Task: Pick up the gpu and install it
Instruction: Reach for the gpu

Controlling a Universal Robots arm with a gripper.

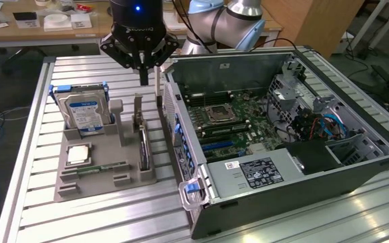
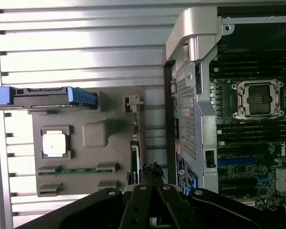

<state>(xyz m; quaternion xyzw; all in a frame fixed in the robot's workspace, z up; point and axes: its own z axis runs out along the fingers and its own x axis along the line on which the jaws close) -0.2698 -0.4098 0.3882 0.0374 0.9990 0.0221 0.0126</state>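
Observation:
The gpu (image 1: 141,139) is a thin black card standing on its long edge in a slot of the grey holder (image 1: 130,176), its pale bracket end pointing up and away. My gripper (image 1: 144,76) hangs just above that bracket end, fingers shut with nothing between them and a small gap to the card. In the wrist view the gpu (image 2: 135,157) shows edge-on beside the holder (image 2: 109,114), directly ahead of my shut gripper (image 2: 150,187).
The open computer case (image 1: 275,126) lies close beside the holder, with its motherboard (image 1: 235,126) and blue slots (image 1: 218,147) exposed. The holder also carries a silver hard drive (image 1: 83,112), a processor (image 1: 78,153) and a green memory stick (image 1: 103,167). Everything rests on a slatted metal table (image 1: 100,217).

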